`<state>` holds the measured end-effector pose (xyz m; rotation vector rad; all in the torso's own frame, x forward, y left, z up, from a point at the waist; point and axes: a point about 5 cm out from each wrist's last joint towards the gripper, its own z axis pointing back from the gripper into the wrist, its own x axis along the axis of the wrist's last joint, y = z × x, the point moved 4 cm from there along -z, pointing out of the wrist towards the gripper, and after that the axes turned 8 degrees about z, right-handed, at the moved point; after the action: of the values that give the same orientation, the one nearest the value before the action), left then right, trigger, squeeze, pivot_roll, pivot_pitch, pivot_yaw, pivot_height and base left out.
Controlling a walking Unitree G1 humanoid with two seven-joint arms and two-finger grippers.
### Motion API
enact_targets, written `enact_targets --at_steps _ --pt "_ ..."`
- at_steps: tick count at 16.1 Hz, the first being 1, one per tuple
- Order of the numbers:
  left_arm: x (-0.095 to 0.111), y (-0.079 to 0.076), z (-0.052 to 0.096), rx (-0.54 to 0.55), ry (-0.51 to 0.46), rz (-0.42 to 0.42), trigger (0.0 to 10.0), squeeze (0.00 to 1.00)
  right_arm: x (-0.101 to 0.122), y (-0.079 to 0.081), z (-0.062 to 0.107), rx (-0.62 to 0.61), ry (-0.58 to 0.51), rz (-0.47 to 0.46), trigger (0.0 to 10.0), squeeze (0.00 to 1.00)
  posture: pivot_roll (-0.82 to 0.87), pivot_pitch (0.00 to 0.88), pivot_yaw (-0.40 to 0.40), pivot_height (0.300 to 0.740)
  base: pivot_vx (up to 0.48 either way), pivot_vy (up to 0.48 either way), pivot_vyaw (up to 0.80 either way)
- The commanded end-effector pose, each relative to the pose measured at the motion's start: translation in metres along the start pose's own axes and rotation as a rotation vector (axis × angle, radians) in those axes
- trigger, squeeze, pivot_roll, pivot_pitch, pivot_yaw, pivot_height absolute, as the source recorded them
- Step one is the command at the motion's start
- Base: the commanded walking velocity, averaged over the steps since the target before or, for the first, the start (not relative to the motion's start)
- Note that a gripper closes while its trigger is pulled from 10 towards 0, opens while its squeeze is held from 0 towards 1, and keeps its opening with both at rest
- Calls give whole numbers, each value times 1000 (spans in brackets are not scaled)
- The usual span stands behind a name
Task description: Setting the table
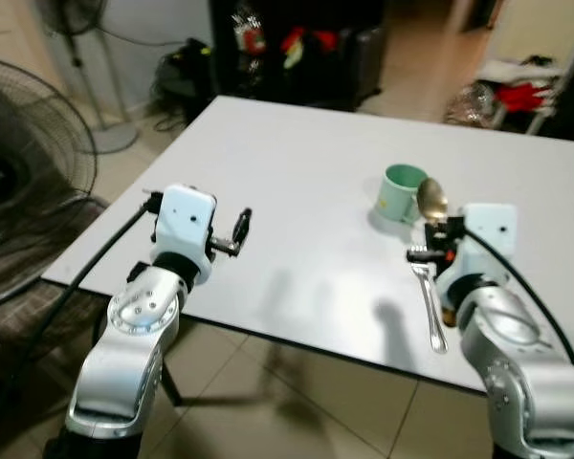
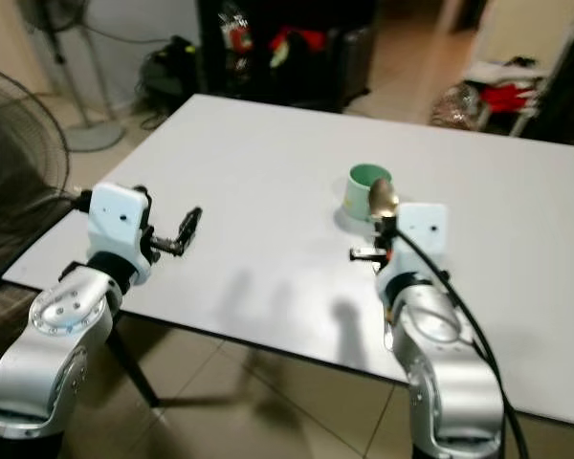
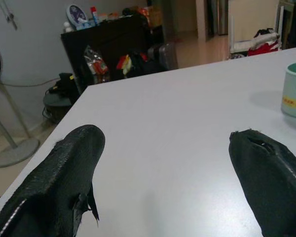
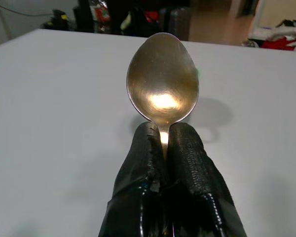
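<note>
Spoon (image 4: 162, 79) pinched upright in right claw (image 4: 164, 136) near mug (image 1: 402, 191), ready for placing; left claw (image 3: 167, 163) gapes empty over worktop (image 1: 297, 182).

No readable text

The mug (image 3: 295, 89) on the worktop (image 1: 297, 182) carries a yellow label band with small reddish marks, too blurred to read. Packets and bottles on the dark shelf (image 3: 108, 44) behind show colours only, with no legible words.
</note>
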<state>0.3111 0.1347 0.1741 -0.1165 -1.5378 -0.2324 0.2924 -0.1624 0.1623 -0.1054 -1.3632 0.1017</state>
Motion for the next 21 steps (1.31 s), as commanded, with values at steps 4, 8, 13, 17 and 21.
enact_targets --at_steps 4,8,13,17,21 --pt "3 -2 -2 -11 -14 11 10000 0 -2 -6 -1 -28 34 31 10000 0 -154 16 33 740 0 -67 0" --pt "4 0 -3 -11 -21 9 10000 0 -19 -12 -9 -37 149 91 10000 0 -151 8 29 740 0 0 0" --pt "5 4 -8 -6 -17 18 10000 0 -19 -10 -9 -22 148 54 10000 0 -152 0 40 740 0 288 -480" --pt "4 7 -11 25 -7 -37 10000 0 -22 -5 -6 -17 152 48 10000 0 -156 0 45 740 0 -120 -800" --pt "7 5 -11 7 -24 -2 10000 0 -23 -10 -12 -34 164 97 10000 0 -157 0 54 740 0 -181 0"
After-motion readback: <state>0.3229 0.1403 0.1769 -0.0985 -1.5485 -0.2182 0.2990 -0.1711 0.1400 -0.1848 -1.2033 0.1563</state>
